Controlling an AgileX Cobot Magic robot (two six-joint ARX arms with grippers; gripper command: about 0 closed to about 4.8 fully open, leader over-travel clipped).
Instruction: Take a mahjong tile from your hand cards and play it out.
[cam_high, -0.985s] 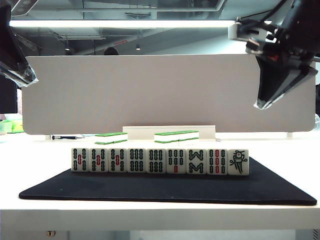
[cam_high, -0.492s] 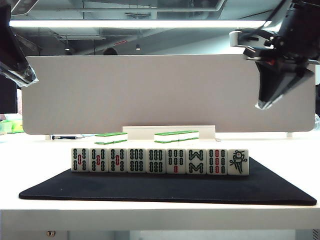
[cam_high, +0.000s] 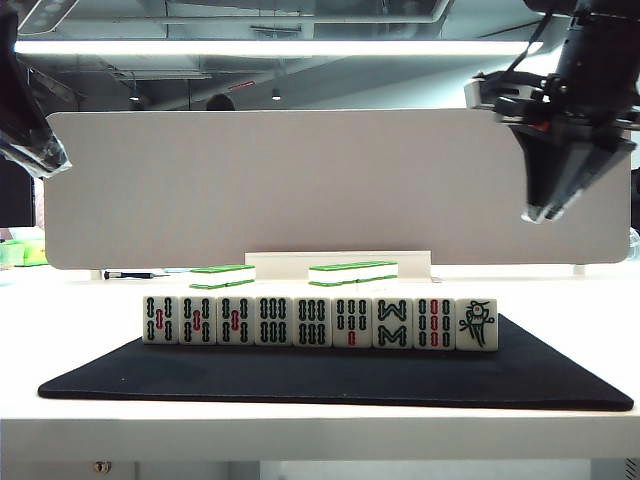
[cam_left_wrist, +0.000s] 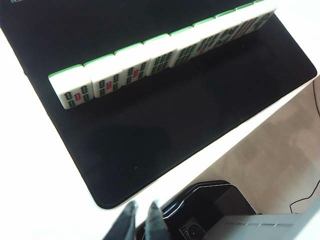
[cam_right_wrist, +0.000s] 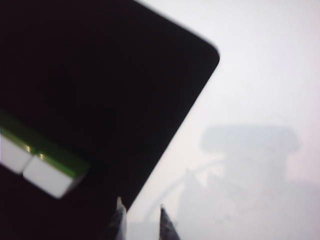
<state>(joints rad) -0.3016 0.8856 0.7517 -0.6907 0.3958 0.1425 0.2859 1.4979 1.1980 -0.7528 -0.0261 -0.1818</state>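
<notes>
The hand cards (cam_high: 320, 322) stand upright in a row on the black mat (cam_high: 330, 378), faces toward the exterior camera. The mahjong tile with the green bird (cam_high: 476, 323) is the row's rightmost. My right gripper (cam_high: 541, 213) hangs high above and to the right of it, pointing down, fingertips slightly open with nothing between them (cam_right_wrist: 140, 210). In the right wrist view the row's end tiles (cam_right_wrist: 50, 177) show only green backs and white tops. My left gripper (cam_high: 40, 155) stays high at the far left, shut and empty (cam_left_wrist: 142, 206), off the mat's corner, far from the row (cam_left_wrist: 165, 50).
Green-backed tiles lie flat behind the row (cam_high: 222, 275) (cam_high: 352, 270), in front of a white stand and a pale board (cam_high: 330, 185). A pen (cam_high: 135, 273) lies at the back left. The mat's rounded corner (cam_right_wrist: 212, 50) borders bare white table (cam_right_wrist: 260, 75).
My right gripper has swung a little to the right and now points more straight down, and its fingertips have parted. The left gripper and the tiles have stayed still.
</notes>
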